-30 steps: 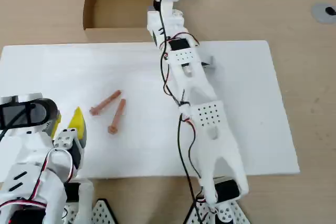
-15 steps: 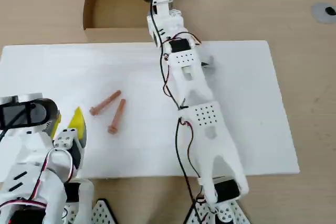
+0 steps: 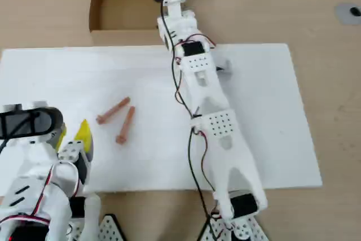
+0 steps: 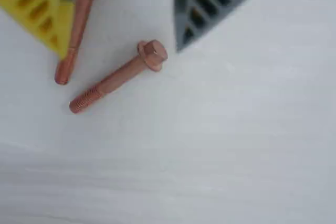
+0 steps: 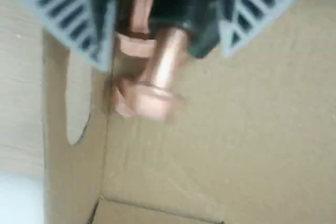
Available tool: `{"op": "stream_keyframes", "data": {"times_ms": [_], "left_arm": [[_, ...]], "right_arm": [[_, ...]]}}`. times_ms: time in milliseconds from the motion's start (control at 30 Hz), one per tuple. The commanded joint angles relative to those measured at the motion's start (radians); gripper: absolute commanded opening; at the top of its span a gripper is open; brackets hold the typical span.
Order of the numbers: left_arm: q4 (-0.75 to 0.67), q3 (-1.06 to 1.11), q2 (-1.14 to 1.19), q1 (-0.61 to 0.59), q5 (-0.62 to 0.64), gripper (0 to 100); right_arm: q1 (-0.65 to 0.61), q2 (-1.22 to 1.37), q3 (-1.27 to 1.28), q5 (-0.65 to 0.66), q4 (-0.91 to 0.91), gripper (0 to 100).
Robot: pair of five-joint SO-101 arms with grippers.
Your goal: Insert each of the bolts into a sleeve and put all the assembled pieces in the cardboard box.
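Right arm (image 3: 217,122) has swung slightly toward the left side of the counter since the earlier frame, so its wrist now sits further over the cardboard box (image 3: 93,5). The left arm (image 3: 34,162) has barely shifted at the near left corner. The loose bolts are unmoved.

Right hand (image 5: 167,51) hangs inside the box opening, above the box floor. Its grey fingers (image 5: 79,9) are spread open around a dark sleeve (image 5: 185,22). A copper bolt (image 5: 157,72) sticks out of the sleeve, head end down. Some more copper shows beside it, against one finger, too blurred to say what it is.

The box stands at the far edge of the counter (image 3: 327,83), against the far edge of the white sheet (image 3: 265,117).

Left hand (image 4: 119,51) is spread, one yellow finger (image 4: 39,9) and one grey, and hovers over the sheet's near left part.

First loose bolt (image 4: 116,77) lies flat, with its head below the gap between the fingertips. Second loose bolt (image 4: 77,30) lies close beside it, its head partly behind the yellow finger. The two threaded ends are near each other but apart. Neither bolt touches the hand, and both are well apart from the box.
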Motion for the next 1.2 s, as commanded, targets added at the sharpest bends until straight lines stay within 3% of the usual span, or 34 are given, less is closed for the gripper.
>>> {"op": "stream_keyframes", "data": {"times_ms": [0, 133, 367, 567, 900, 1033, 1167], "left_arm": [[-0.003, -0.008, 0.008, -0.011, 0.003, 15], [-0.003, -0.005, 0.008, -0.011, 0.002, 15], [-0.003, -0.002, 0.016, -0.009, 0.002, 15], [-0.032, 0.095, 0.010, -0.011, 0.005, 15], [-0.035, 0.077, 0.016, -0.011, -0.002, 14], [-0.112, 0.078, 0.019, -0.038, 0.000, 14], [-0.189, 0.094, 0.096, -0.083, 0.005, 14]], "right_arm": [[-0.004, -0.019, -0.067, 0.011, 0.031, 19.5], [-0.005, -0.019, -0.128, 0.011, 0.069, 19.5], [-0.002, -0.062, -0.268, 0.011, 0.298, 19.5], [0.028, -0.217, -0.265, 0.005, 0.632, 19.5], [0.110, -0.392, -0.263, 0.009, 1.106, 19.5], [0.157, -0.401, -0.265, 0.020, 1.215, 19.5], [0.196, -0.404, -0.265, 0.127, 1.246, 19.3]]}}
